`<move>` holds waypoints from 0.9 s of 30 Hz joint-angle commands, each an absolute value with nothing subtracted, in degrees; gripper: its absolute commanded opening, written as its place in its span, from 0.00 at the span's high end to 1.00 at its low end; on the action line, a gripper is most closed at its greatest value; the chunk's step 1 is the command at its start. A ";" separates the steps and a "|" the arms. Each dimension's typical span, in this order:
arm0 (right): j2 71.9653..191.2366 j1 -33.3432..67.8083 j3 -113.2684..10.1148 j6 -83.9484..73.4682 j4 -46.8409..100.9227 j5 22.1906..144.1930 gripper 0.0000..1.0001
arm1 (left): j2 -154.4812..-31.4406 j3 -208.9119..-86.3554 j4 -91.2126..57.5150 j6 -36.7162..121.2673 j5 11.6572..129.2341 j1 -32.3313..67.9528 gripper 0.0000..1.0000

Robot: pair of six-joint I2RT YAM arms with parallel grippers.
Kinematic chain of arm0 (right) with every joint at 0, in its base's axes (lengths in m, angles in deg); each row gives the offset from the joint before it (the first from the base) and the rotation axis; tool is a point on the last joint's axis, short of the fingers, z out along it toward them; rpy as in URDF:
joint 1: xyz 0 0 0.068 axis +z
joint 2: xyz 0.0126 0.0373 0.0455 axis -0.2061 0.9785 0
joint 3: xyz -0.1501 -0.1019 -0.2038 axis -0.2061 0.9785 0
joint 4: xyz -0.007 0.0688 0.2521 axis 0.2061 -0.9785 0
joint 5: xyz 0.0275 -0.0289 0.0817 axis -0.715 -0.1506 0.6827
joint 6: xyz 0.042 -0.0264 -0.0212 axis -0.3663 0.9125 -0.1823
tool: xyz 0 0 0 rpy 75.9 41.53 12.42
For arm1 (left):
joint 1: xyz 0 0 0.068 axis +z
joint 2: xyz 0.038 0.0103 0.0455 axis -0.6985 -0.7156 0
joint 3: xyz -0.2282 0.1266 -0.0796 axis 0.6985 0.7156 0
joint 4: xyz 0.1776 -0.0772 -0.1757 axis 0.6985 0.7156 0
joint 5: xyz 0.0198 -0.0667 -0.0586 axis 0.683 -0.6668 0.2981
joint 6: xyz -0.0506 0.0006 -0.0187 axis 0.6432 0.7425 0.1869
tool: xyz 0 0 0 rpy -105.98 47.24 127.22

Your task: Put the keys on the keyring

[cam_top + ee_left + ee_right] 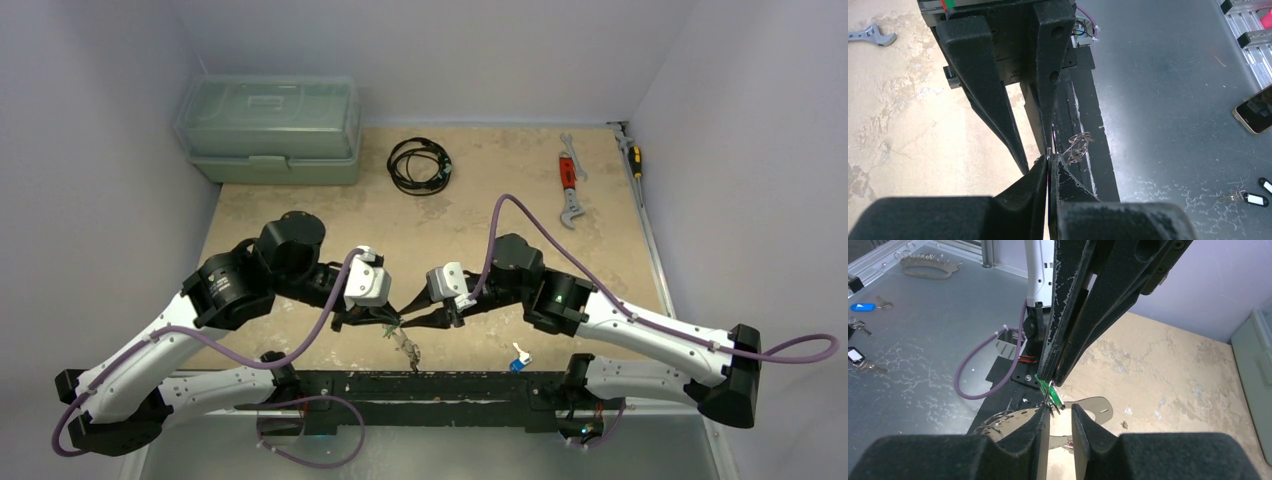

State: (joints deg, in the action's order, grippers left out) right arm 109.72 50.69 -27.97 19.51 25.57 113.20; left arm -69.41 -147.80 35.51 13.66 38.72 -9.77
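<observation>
Top external: left pincer [393, 320] seemingly level

Left of the cable coil [420, 165] sits the toolbox [270, 125]. Right of it lies the wrench [568, 185], then the screwdriver [634, 160]. In front of it the left gripper [392, 321] and right gripper [412, 322] meet, a keyring hanging below them. A key [518, 358] lies nearer, rightward.

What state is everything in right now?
Left claw: shut on green key.
Right claw: open, gripping nothing.
Keyring: dangling below the claws.
Blue key: loose on the table.
Toolbox: closed.
Cable: coiled.
</observation>
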 commanded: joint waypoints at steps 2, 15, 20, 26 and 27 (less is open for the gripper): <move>109.62 50.60 -27.63 19.14 27.46 114.04 0.83 | -69.32 -149.25 31.79 14.70 38.46 -9.96 1.00; 104.95 50.60 -23.43 18.91 34.18 109.13 1.00 | -67.13 -147.98 31.59 16.29 42.33 -10.01 1.00; 103.26 50.60 -21.33 17.83 38.12 107.64 1.00 | -64.67 -146.09 29.72 17.73 45.35 -10.08 1.00; 101.65 50.60 -18.78 16.58 43.20 106.01 1.00 | -61.73 -143.55 27.30 19.15 48.83 -10.01 1.00; 101.47 50.60 -18.36 16.22 44.05 105.78 1.00 | -61.29 -143.05 26.77 19.32 49.23 -10.01 0.99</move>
